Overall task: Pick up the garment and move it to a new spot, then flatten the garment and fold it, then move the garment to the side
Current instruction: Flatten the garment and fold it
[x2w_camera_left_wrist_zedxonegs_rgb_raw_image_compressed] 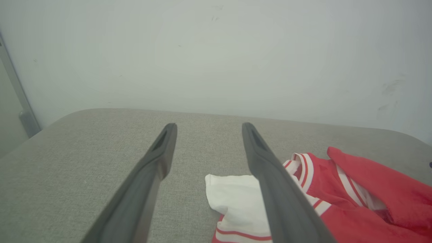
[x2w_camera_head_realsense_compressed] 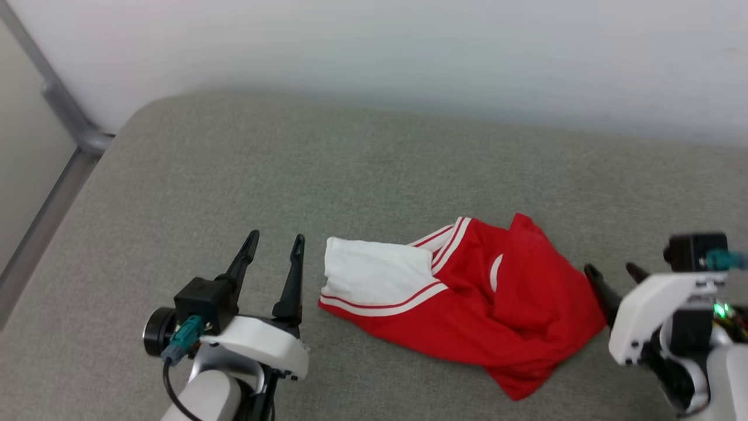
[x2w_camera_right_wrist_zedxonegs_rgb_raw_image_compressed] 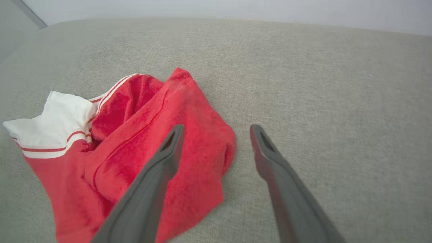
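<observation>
Left gripper (x2w_camera_head_realsense_compressed: 276, 237) first: fingers spread, holding nothing, parked just left of the garment (x2w_camera_head_realsense_compressed: 497, 304), beside its white sleeve (x2w_camera_head_realsense_compressed: 374, 272). Right gripper (x2w_camera_head_realsense_compressed: 611, 269) likewise spread and empty, at the garment's right edge, with one finger over the red cloth and the other past it, over the grey cushion (x2w_camera_head_realsense_compressed: 350, 164). Lying crumpled between the two on that cushion, not yet lifted. Judged as the first pick-up: better to pinch one thick fold near the garment's right edge than to scrape at a flat layer. Come down with cloth well between the fingers, close fully, and lift high enough for the trailing sleeve to clear before carrying. Keep the left gripper off the sleeve unless taking a second hold there. The right finger hovers above the cloth, not touching it. No lettering or number on show, presumably folded under. Second sleeve and hem lost in the bunch. Striped trim near the top of the garment not surely collar rather than sleeve.
</observation>
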Controlling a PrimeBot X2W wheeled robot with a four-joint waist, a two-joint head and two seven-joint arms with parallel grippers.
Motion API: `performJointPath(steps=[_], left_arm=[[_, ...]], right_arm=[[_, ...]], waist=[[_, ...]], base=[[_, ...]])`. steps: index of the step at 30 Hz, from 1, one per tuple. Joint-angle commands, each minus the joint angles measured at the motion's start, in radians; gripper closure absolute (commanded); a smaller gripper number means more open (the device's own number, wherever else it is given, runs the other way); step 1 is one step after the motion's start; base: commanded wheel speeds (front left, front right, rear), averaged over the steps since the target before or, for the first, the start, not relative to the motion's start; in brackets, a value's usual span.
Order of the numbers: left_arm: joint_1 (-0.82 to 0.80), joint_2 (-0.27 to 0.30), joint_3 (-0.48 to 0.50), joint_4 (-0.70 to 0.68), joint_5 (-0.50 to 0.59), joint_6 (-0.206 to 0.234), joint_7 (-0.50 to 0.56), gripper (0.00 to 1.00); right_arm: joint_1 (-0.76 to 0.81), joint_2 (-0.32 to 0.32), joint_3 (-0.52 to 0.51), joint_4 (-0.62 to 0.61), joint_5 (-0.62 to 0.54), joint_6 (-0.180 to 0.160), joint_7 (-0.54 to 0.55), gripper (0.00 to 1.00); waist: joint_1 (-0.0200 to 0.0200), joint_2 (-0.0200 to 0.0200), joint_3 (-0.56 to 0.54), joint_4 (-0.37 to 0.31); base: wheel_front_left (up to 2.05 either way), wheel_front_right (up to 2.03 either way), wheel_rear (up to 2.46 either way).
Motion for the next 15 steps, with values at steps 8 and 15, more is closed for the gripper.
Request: performJointPath(steps=[8,15], left_arm=[[-0.058,-0.048,0.025,0.002,0.048,-0.049,-0.002,0.00],[-0.051,-0.082,0.069,0.019,0.073,-0.075,-0.002,0.00]], right_arm=[[-0.225,-0.109,0.161,0.106,0.056,-0.001,0.251,0.00],[-0.298,-0.152,0.232,0.217,0.089,-0.001,0.396,0.83]], waist=[[-0.0001,0.0000,0.103,0.076],[-0.0001,0.0000,0.123,0.087]], base=[[0.00,0.00,0.00],[0.00,0.00,0.00]])
